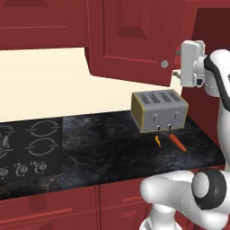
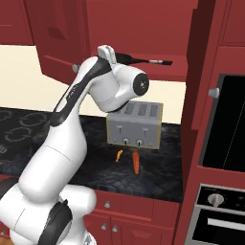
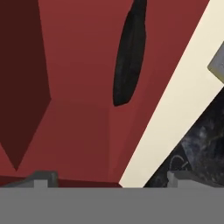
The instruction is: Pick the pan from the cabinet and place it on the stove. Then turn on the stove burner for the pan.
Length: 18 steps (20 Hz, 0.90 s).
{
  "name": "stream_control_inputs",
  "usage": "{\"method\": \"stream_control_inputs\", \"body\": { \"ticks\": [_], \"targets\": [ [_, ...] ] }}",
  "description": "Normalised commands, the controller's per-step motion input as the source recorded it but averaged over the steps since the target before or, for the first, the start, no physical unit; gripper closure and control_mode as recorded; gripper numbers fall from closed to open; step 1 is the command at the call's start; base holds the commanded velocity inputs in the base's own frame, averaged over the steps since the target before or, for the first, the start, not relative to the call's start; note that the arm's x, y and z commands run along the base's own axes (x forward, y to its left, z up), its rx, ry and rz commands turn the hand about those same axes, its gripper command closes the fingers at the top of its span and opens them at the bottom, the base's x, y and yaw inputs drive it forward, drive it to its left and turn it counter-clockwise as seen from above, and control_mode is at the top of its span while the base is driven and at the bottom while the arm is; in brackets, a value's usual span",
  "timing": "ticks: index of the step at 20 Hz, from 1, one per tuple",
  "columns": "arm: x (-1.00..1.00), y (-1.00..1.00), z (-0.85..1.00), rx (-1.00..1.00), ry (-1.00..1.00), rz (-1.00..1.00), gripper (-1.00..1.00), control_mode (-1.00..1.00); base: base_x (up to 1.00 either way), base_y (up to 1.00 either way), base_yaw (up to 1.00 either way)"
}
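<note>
Toaster (image 1: 159,110): no brand or lettering I can read.
Stove (image 1: 28,148): knob markings too small to read.
Cabinet (image 1: 130,38): plain, no text.

Setting: a domestic kitchen, rendered. Evidence: dark red raised-panel wall cabinet (image 1: 134,38) with a round silver knob (image 1: 165,64), its door swung open; matching red base cabinets (image 1: 67,206) under a dark marbled table (image 1: 108,148). Flat black stove (image 1: 29,148) set into the table at left, with grey ring burner outlines and a row of small round knobs along its front edge. Grey four-slot toaster (image 1: 159,110) stands on the table; an orange carrot and a smaller, curved yellow-orange item lie just in front of it. Built-in oven (image 2: 225,124) with dark glass door in a tall red unit at right. Cream wall (image 1: 45,81) behind.
</note>
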Motion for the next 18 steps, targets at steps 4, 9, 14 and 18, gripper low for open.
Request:
{"method": "stream_control_inputs", "body": {
  "ticks": [4, 9, 14, 18],
  "targets": [
    [0.32, 0.10, 0.00, 0.07, 0.00, 0.11, -1.00, -1.00, 0.00, 0.00, 0.00],
    [0.21, 0.16, 0.00, 0.05, 0.00, 0.10, -1.00, -1.00, 0.00, 0.00, 0.00],
    [-0.10, 0.30, 0.00, 0.01, 0.00, 0.13, -1.00, -1.00, 0.00, 0.00, 0.00],
    [-0.59, 0.46, 0.00, 0.00, 0.00, 0.17, -1.00, -1.00, 0.00, 0.00, 0.00]
  ]
}}
